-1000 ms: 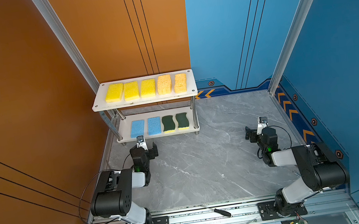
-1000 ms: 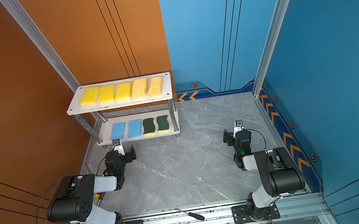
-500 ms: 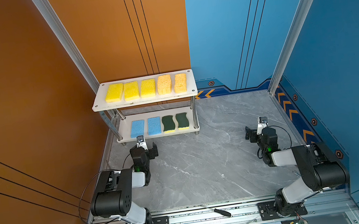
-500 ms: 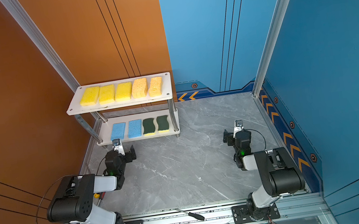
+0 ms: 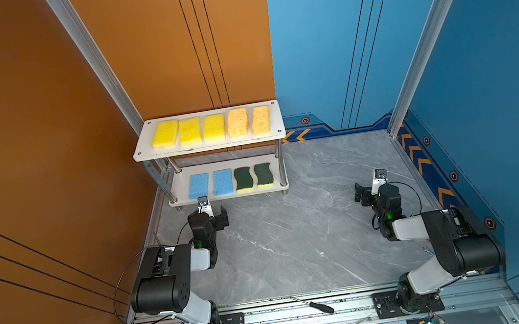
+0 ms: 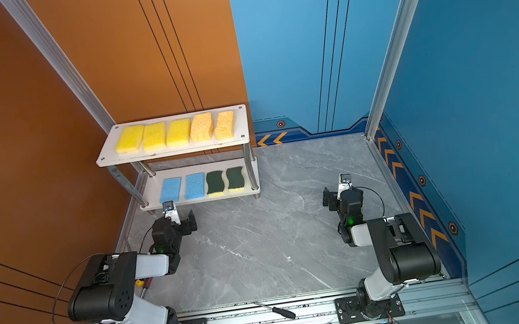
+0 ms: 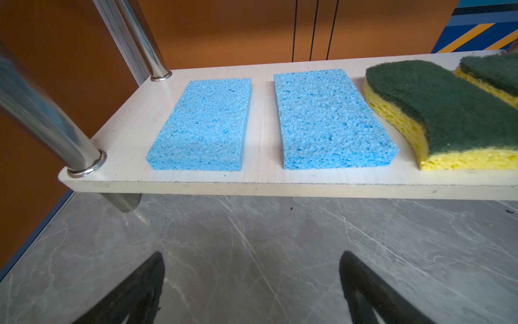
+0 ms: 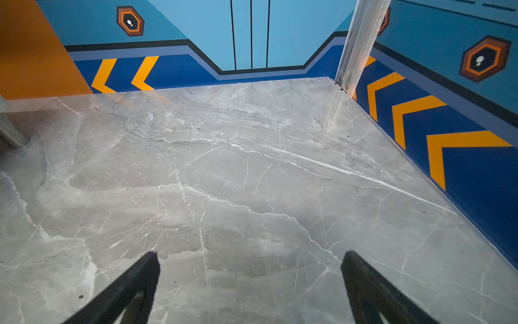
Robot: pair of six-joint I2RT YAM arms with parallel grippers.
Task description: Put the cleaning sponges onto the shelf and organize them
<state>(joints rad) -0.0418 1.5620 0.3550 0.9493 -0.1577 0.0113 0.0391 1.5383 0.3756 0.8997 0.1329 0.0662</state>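
- The left end effector (image 7: 252,254) is hovering low over the bench (image 7: 252,238), with its jaws standing wide and holding nothing.
- Just ahead of it, the shelf (image 7: 252,185) is carrying two blue sponges (image 7: 201,126) on its lower board, with two green-topped sponges (image 7: 437,103) lying to their right.
- Higher up, three yellow sponges (image 5: 190,131) and two orange sponges (image 5: 238,121) are lining the upper board.
- The right end effector (image 8: 251,254) is sitting wide and empty, well apart from the shelf.

hidden: rear of the lower board (image 5: 182,190) under the upper board (image 5: 214,145), both top views | cut off: one green sponge (image 7: 493,70), jaws of left gripper (image 7: 251,254) and right gripper (image 8: 250,252) in wrist views | blurred: nearest chrome leg (image 7: 42,112)
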